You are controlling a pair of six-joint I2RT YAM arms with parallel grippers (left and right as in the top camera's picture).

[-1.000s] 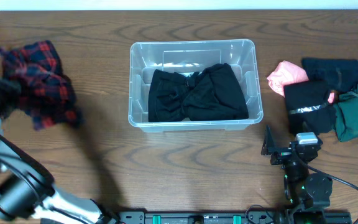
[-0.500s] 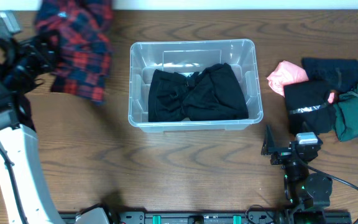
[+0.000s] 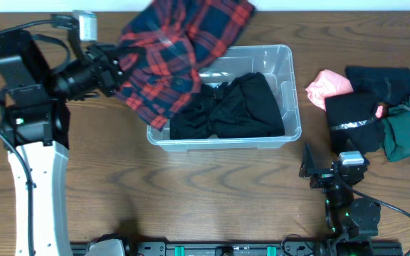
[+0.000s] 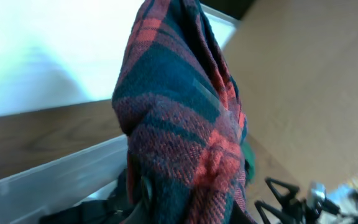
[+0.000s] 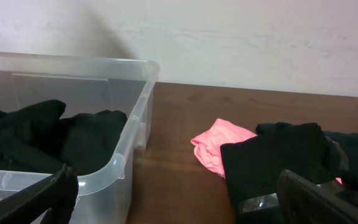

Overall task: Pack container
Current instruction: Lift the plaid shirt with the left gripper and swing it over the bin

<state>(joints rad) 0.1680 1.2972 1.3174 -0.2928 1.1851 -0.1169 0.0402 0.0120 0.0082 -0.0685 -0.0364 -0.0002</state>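
Observation:
The clear plastic container [image 3: 290, 107] stands mid-table with a black garment [image 3: 240, 107] inside; it also shows in the right wrist view [image 5: 123, 155]. My left gripper [image 3: 116, 67] is shut on a red and navy plaid shirt [image 3: 173, 50], holding it above the container's left and back rim. In the left wrist view the plaid shirt [image 4: 179, 124] hangs down the middle and hides the fingers. My right gripper [image 3: 319, 167] is open and empty near the front edge, right of the container.
A pile of clothes lies at the right: a pink garment [image 3: 327, 85], a navy one [image 3: 383, 80], a black one [image 3: 351, 117] and a dark green one [image 3: 408, 131]. The pink garment [image 5: 219, 146] and the black one [image 5: 278, 158] show in the right wrist view.
My left arm has swung the plaid shirt from the far left of the table up and rightward until it hangs over the container's left side. The right arm has not moved.

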